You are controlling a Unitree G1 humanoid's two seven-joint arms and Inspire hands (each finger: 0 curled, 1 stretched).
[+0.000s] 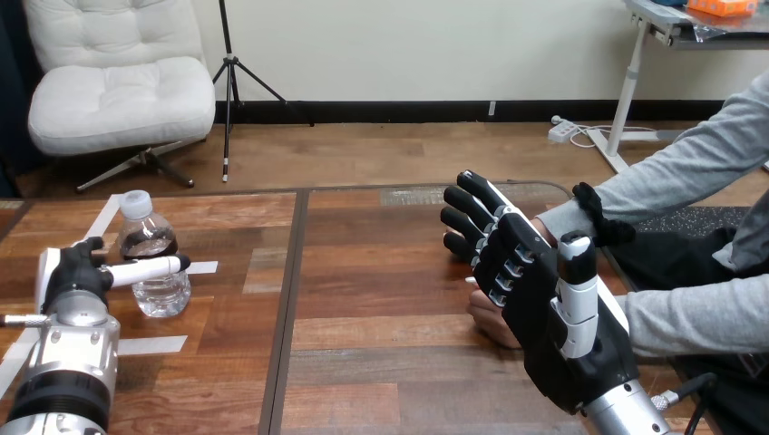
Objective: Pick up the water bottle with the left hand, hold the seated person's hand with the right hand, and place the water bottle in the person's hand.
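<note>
Right hand, at the frame's centre right, is open with straight fingers, held in the air well above the table. Left hand, lower left, touches the upright water bottle standing beside it; I cannot tell whether it grips.

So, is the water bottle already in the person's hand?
No, the water bottle stands upright on the table by the left hand, well apart from the person's hand.
</note>
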